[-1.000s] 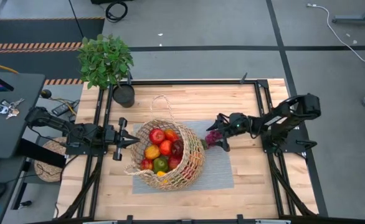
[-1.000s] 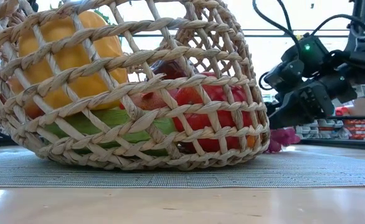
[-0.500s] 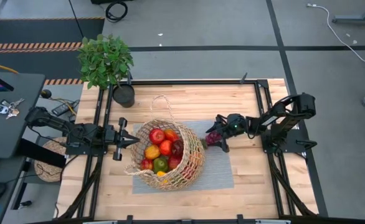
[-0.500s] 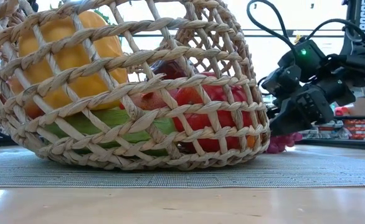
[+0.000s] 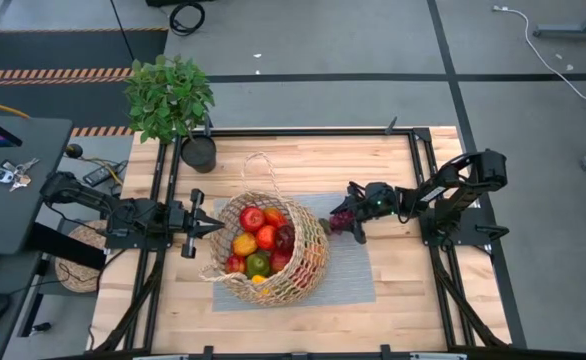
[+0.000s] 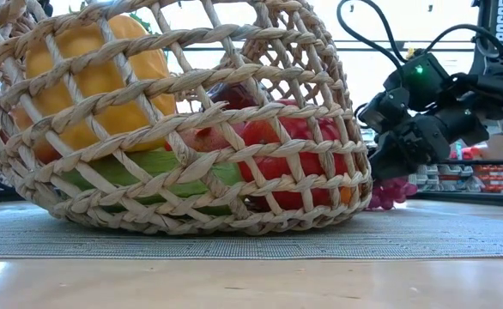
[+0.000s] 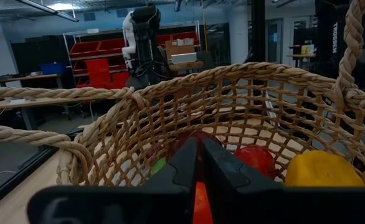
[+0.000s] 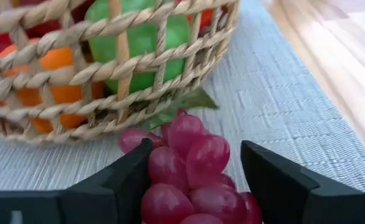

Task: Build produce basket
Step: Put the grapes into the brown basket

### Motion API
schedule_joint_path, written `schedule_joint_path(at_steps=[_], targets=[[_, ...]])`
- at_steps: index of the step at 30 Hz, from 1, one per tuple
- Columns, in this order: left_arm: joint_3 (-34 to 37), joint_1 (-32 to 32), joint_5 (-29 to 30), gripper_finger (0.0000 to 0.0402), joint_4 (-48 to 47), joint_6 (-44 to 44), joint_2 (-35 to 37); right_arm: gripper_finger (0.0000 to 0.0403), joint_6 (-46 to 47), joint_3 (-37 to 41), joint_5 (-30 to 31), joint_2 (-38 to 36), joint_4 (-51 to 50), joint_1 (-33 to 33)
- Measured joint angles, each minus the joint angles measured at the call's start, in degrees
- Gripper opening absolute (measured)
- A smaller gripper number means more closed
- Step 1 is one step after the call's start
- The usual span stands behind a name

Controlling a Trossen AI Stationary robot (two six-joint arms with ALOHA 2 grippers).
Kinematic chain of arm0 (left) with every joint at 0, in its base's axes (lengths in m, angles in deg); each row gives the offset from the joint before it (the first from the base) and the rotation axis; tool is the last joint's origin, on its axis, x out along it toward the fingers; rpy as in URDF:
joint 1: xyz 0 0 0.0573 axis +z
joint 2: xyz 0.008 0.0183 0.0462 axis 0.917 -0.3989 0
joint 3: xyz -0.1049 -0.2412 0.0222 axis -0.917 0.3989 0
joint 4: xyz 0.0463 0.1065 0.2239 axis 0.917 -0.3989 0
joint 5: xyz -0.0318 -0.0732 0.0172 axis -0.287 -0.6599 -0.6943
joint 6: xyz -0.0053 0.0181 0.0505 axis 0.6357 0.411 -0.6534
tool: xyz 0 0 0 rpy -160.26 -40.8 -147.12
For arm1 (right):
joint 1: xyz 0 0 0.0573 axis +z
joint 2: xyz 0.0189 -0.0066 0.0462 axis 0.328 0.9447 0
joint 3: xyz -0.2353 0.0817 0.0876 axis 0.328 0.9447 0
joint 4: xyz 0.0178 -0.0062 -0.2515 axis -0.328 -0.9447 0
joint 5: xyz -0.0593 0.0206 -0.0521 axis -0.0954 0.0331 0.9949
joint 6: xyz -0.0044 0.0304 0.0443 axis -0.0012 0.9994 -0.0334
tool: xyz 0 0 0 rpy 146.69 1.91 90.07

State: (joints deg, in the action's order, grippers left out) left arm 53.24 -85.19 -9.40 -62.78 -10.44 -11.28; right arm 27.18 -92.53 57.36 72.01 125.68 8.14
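The tan wicker basket lies tilted on a grey mat, with red, orange, yellow and green produce inside. A bunch of purple grapes lies on the mat against the basket's right wall. My right gripper is low over the grapes, open, with one finger on each side of the bunch. My left gripper is shut and points level at the basket's left rim. I cannot tell whether it touches the rim. My right gripper comes slanting down from the table's right. One finger lies against the side of the grape bunch, and the other finger stands a narrow gap off. The bunch rests on the mat, against the basket.
A potted plant stands at the table's far left corner. Black frame rails run along the table's edges. A flat woven disc lies off the table's left side. Bare wood shows near the front edge and right of the mat.
My right gripper has sunk and tipped a little toward the grapes, and its fingers have drawn closer about the bunch. The grapes and the basket lie where they were.
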Motion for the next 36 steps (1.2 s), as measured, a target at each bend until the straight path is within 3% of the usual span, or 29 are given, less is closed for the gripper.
schedule_joint_path(at_steps=[11, 19, 24, 32, 36], targets=[[0.01, -0.01, 0.01, 0.0029, 0.0, 0.0, 0.02, 0.0226, 0.15, 0.09, 6.47, 0.04, 3.82, -0.07], [0.0, 0.0, 0.02, 0.0035, 0.0, 0.0, 0.02, 0.0234, -0.25, 0.11, 2.48, -2.49, 3.56, -0.07], [0.01, 0.0, 0.02, 0.0034, 0.0, -0.01, 0.0, 0.0276, -0.59, 0.11, 1.53, -2.91, 3.67, -0.07], [0.01, 0.0, 0.01, 0.003, 0.0, 0.0, 0.02, 0.0389, 2.54, 0.11, -1.51, -2.93, 3.38, -0.06], [0.02, 0.0, 0.02, 0.0035, 0.0, 0.0, 0.02, 0.0388, 3.25, 0.11, -1.24, -2.93, 0.35, -0.04]])
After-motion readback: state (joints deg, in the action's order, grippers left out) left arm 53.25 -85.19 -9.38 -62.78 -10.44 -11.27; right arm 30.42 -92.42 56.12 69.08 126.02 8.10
